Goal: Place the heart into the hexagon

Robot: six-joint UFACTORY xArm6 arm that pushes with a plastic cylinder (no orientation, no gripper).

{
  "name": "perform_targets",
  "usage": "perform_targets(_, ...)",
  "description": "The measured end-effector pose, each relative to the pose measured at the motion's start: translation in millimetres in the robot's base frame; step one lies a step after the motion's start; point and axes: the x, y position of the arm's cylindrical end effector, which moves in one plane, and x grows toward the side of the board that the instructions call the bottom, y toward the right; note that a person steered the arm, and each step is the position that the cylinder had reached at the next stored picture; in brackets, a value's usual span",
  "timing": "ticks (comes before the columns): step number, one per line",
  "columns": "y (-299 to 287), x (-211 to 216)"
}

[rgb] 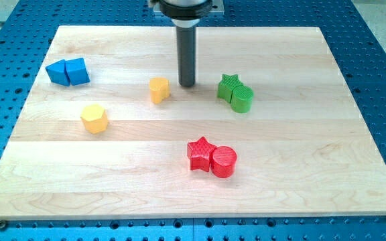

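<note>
The yellow heart block [159, 89] lies near the board's middle, toward the view's top. The yellow hexagon block [94, 118] lies to its lower left, well apart from it. My tip [187, 86] stands on the board just to the right of the heart, with a small gap between them. The dark rod rises straight up from there to the view's top edge.
Two blue blocks [68, 71] touch each other at the upper left. A green star [228, 86] and green cylinder [242, 99] touch at the right of my tip. A red star [200, 153] and red cylinder [224, 161] touch at lower centre. The wooden board [313, 167] lies on a blue perforated table.
</note>
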Motion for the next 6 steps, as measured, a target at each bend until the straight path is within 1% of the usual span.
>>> perform_targets(1,-38.6,23.4)
perform_targets(2,-83.1,28.0)
perform_targets(3,-77.2,18.7)
perform_targets(4,-119.8,38.0)
perform_targets(5,-138.4,48.6)
perform_targets(6,-139.8,56.9)
